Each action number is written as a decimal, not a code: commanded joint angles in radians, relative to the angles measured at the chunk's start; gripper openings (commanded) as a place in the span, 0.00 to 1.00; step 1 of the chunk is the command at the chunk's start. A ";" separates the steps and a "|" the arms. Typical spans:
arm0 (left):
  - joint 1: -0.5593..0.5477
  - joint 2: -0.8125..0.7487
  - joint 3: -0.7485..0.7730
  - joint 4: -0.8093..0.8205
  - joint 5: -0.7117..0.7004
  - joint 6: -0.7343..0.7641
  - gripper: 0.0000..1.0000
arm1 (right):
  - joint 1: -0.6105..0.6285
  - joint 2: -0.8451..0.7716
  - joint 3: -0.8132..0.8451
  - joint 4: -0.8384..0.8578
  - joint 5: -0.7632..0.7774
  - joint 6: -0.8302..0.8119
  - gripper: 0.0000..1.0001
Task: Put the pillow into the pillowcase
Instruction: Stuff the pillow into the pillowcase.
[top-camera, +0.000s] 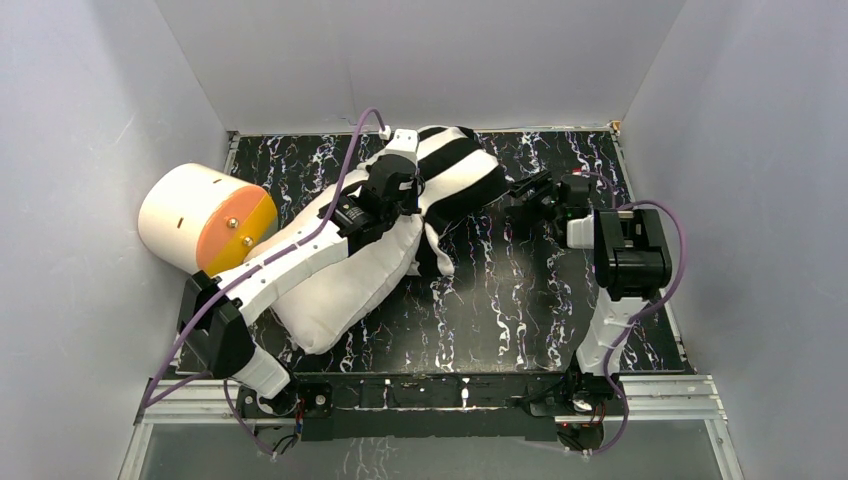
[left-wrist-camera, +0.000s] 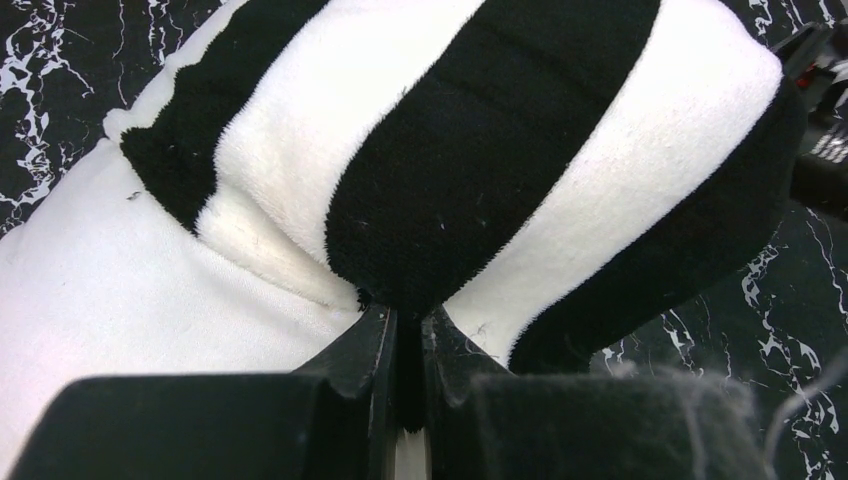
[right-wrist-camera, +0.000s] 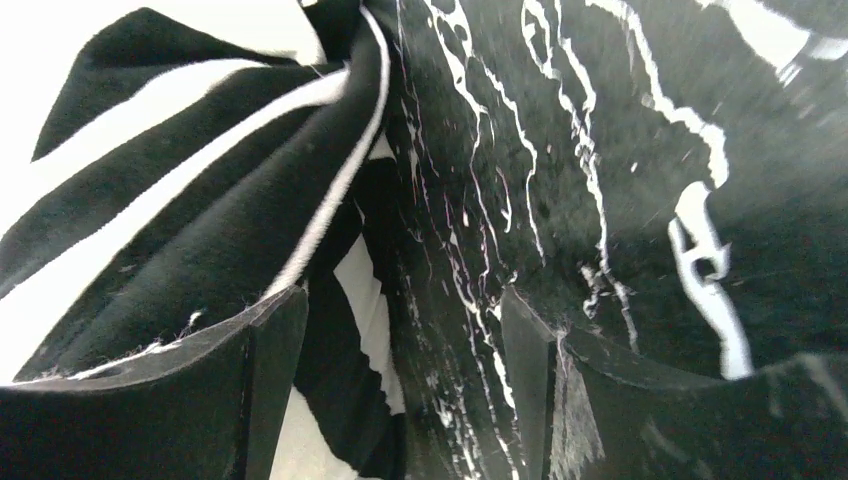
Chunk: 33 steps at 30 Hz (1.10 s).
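**Left gripper (left-wrist-camera: 408, 325) nipped on the pillowcase (top-camera: 455, 170), right gripper (right-wrist-camera: 400, 310) gaping**

On my screen the marbled tabletop (top-camera: 520, 300) fills the floor of the white booth. The pillow (top-camera: 350, 280) lies slantwise across its left half, with my left arm stretched along the top of it. Its far end is tucked inside the pillowcase and the near end is bare. The cream cylinder (top-camera: 195, 215) sits at the left wall, just beside the pillow. Left gripper: jaws pressed together on a fold at the pillowcase's rim (a black stripe, right where it meets white pillow). Right gripper: low over the tabletop just right of the pillowcase, jaws well apart, striped cloth lying against its left finger and nothing clamped.
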 joint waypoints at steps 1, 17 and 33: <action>0.009 -0.021 0.027 0.058 -0.019 -0.002 0.00 | 0.067 0.040 0.026 0.167 0.069 0.278 0.78; 0.010 -0.004 0.027 0.078 0.003 -0.019 0.00 | 0.105 0.143 0.178 0.220 0.289 0.683 0.69; 0.009 -0.014 0.007 0.098 0.000 -0.015 0.00 | 0.101 0.093 0.267 0.019 0.312 0.626 0.63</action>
